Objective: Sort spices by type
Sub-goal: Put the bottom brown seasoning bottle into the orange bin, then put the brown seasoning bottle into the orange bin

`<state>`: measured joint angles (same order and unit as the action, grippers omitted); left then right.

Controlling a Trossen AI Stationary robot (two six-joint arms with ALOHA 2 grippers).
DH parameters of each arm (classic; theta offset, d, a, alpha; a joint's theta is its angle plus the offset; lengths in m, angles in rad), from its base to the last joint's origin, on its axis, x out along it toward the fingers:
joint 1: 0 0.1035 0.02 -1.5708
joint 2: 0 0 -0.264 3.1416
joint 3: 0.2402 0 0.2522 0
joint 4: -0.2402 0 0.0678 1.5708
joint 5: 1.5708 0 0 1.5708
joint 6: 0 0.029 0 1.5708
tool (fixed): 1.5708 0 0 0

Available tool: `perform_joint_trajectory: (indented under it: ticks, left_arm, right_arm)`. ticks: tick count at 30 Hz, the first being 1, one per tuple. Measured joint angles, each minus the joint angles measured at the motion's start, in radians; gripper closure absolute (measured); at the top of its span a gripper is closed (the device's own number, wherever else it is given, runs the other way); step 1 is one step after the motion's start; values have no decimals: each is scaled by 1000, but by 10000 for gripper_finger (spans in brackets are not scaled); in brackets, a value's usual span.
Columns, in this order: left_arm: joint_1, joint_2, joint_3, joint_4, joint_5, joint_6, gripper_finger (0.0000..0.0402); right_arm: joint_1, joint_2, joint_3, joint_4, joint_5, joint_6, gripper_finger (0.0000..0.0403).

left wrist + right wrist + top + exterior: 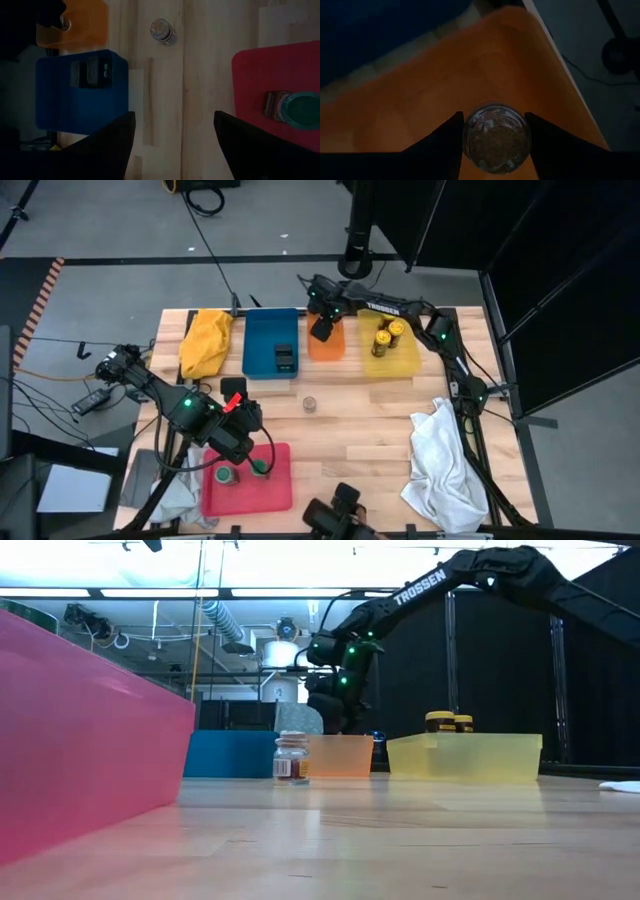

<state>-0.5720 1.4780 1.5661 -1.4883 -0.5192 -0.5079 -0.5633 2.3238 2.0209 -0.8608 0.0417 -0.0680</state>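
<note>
My right gripper (pixel 495 142) hangs over the orange tray (pixel 327 345) at the table's far side, shut on a tiny grey-topped jar (pixel 496 135). A second tiny jar (pixel 310 404) stands upright on the bare wood mid-table, also in the low view (pixel 291 758). My left gripper (pixel 175 145) is open above the table, next to the red tray (pixel 285 480). Two green-lidded jars (pixel 228 476) stand in the red tray. Two black boxes (pixel 285 358) lie in the blue tray (pixel 262 340). Yellow-lidded jars (pixel 388 335) stand in the yellow tray (pixel 395 365). My right gripper pinches the tiny jar by its round side wall (pixel 470 142), one finger on each side, coming from above and pointing down into the orange tray. The jar stays upright between the fingers. Whether its base rests on the tray floor I cannot tell.
A yellow cloth (pixel 205 340) lies left of the blue tray, and a white cloth (pixel 440 460) lies at the table's right near corner. Bare wood lies between the far row of trays and the red tray. The red tray's wall (pixel 90 740) fills the low view's left.
</note>
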Motion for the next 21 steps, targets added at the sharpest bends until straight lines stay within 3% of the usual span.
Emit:
perform_joint_trajectory:
  ticks: [6, 9, 16, 21]
  left_arm:
    - [0, 0, 0, 0, 0, 0, 126]
    - [0, 0, 0, 0, 0, 0, 126]
    - [0, 0, 0, 0, 0, -1, 126]
    - [0, 0, 0, 0, 0, -15, 126]
  right_arm:
    - [8, -1, 1, 0, 17, -7, 83]
    - [8, -1, 1, -2, 20, -7, 46]
    - [14, -22, 37, -89, 35, -13, 53]
    - [43, -55, 114, -238, -38, -40, 69]
